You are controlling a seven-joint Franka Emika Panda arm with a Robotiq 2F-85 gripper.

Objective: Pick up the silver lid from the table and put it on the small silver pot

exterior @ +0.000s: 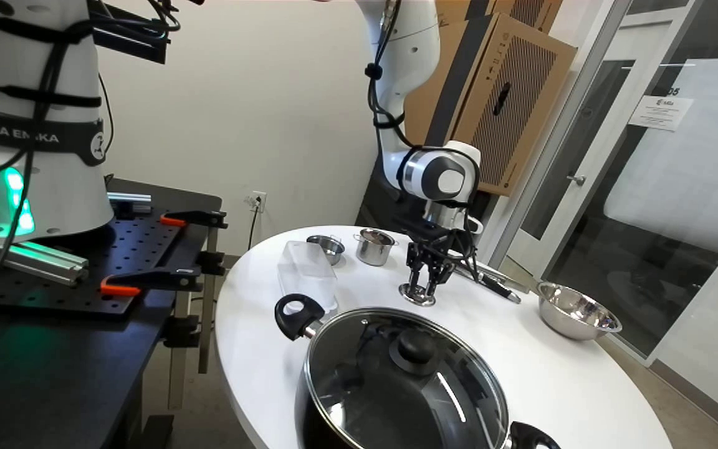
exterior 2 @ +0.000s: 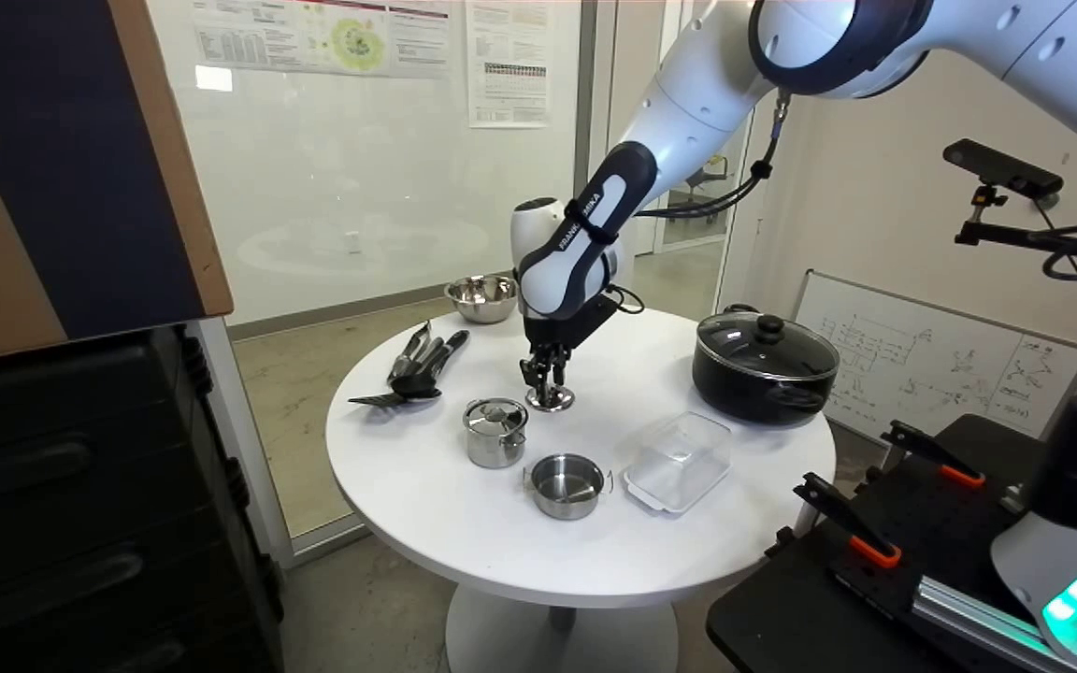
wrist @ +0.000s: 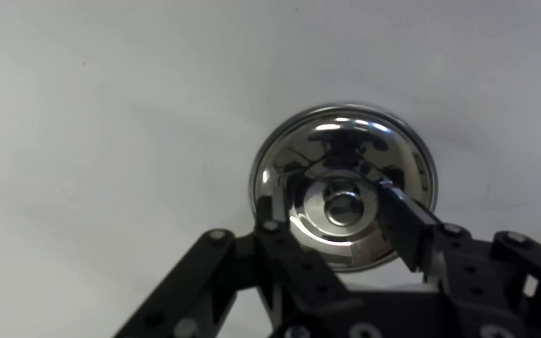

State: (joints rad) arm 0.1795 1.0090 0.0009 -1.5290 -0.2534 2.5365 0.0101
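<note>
The silver lid [exterior: 420, 300] lies flat on the white table, knob up, in both exterior views [exterior 2: 557, 402]. In the wrist view the round lid [wrist: 343, 126] fills the middle. My gripper [wrist: 328, 195] is open, with one finger on each side of the lid's knob and a gap between fingers and knob. In both exterior views the gripper [exterior: 421, 287] points down with its fingertips at the lid [exterior 2: 548, 388]. The small silver pot [exterior 2: 567, 486] is low, wide and uncovered, beside the clear plastic box. It also shows in an exterior view [exterior: 329, 249].
A taller steel pot [exterior 2: 495, 439] with a lid on stands near the small pot. A clear plastic box [exterior 2: 681, 463], a big dark pot [exterior 2: 765, 369] with a glass lid, a steel bowl [exterior 2: 482, 299] and black utensils [exterior 2: 419, 369] also stand or lie on the table [exterior 2: 464, 533].
</note>
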